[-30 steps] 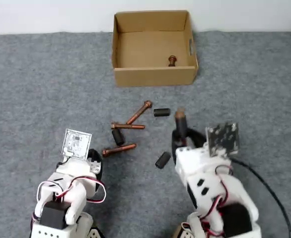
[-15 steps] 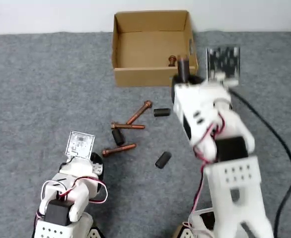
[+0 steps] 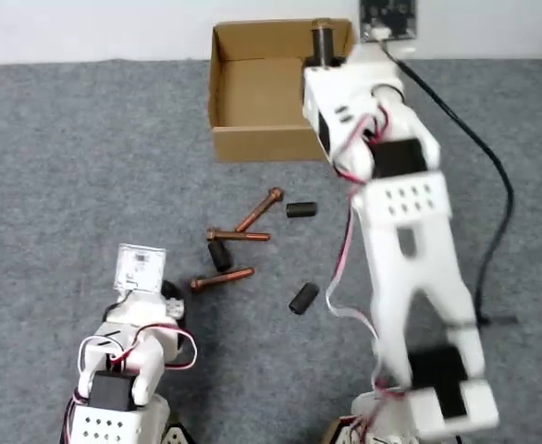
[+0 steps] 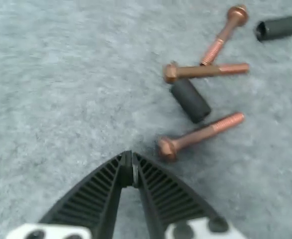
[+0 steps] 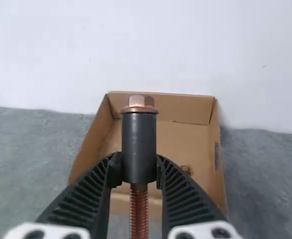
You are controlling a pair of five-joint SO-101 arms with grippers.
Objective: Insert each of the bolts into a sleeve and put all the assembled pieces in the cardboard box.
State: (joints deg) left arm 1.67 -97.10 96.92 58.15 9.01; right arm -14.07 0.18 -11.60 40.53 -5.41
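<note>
Copper bolt (image 5: 139, 102) sat in a black sleeve (image 5: 138, 144) clenched by the right gripper (image 5: 138, 172), long axis along the fingers, head pointing away from the wrist, above the cardboard box (image 5: 196, 112) toward its one o'clock corner. Left gripper (image 4: 132, 167) was closed on nothing; three loose bolts (image 4: 201, 134) lay at its one o'clock.

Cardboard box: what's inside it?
Open brown cardboard box: bare floor, plus a small copper piece near one wall. The right gripper, shut on a black-sleeved copper bolt, covers the rest.
</note>
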